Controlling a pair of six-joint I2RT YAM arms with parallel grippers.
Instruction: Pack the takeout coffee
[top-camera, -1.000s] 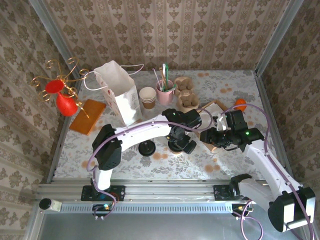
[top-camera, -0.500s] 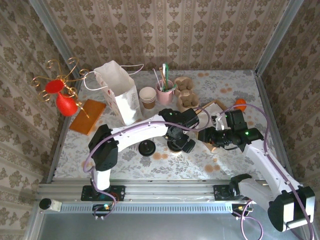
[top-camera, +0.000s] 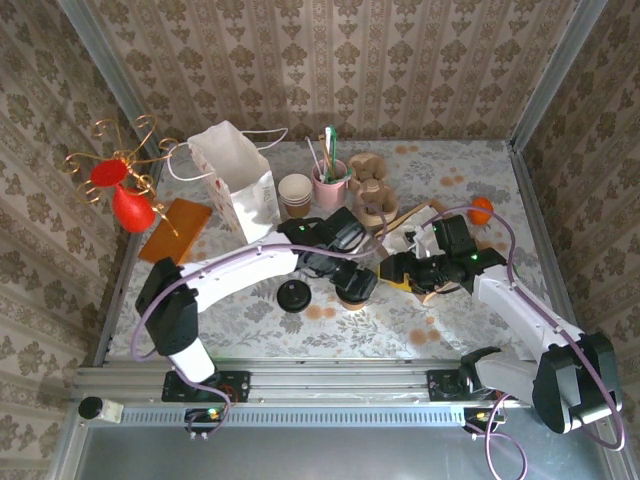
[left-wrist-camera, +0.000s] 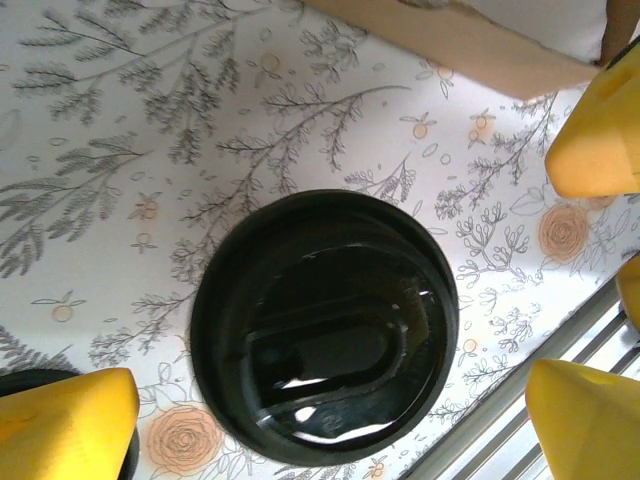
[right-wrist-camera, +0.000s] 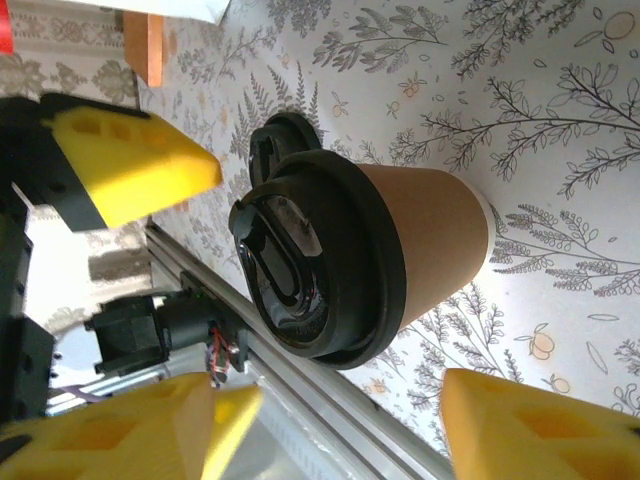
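Takeout coffee (right-wrist-camera: 420, 235): small beige paper cup, round black plastic lid, upright.
Left gripper (left-wrist-camera: 330, 415): released, over it; to be lowered centred.
Right gripper (right-wrist-camera: 370, 420): released, beside it.

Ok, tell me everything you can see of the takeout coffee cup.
The takeout coffee cup is a small brown paper cup that tapers toward its base. It is capped by a glossy black plastic lid with a raised rim and an oval sip recess. It stands upright on the floral tablecloth with the lid seated, and yellow fingers flank it without touching.
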